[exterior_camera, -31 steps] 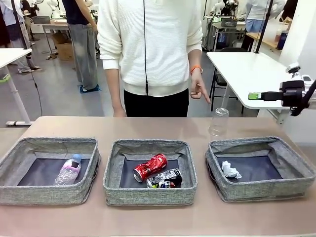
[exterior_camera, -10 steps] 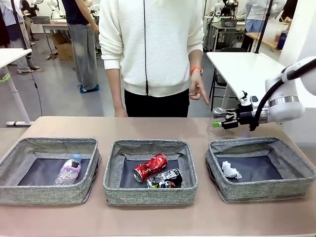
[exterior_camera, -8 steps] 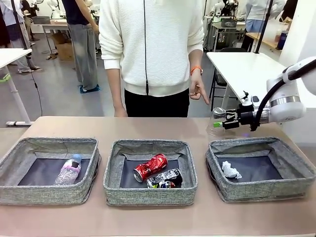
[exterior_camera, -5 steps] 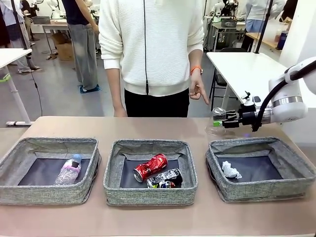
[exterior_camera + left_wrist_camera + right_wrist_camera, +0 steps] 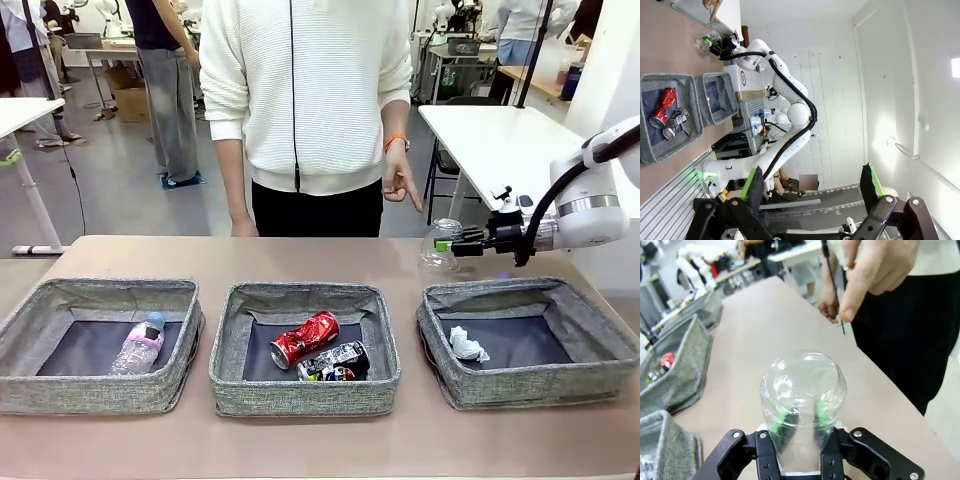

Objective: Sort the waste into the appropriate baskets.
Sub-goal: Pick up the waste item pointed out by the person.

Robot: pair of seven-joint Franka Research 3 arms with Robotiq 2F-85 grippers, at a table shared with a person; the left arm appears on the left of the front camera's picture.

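My right gripper [image 5: 456, 243] reaches in from the right, behind the right basket [image 5: 530, 290], and is shut on the clear plastic cup [image 5: 440, 246]. In the right wrist view the cup [image 5: 803, 390] sits squeezed between my green pads [image 5: 781, 419], its closed end pointing away from me. My left gripper [image 5: 812, 175] is open with nothing in it and points away from the table. A clear plastic bottle [image 5: 138, 345] lies in the left basket [image 5: 100, 295]. The red can [image 5: 304, 338] and the black-and-silver can [image 5: 335, 360] lie in the middle basket [image 5: 305, 395]. A white paper wad [image 5: 466, 345] lies in the right basket.
A person in a white sweater stands at the far edge, one hand [image 5: 403, 185] hanging just above and left of the cup; the same hand [image 5: 875, 270] looms close in the right wrist view. A white table [image 5: 500, 140] stands behind at the right.
My right gripper has closed on the cup, squeezing it. The left arm and the baskets' contents have not moved.
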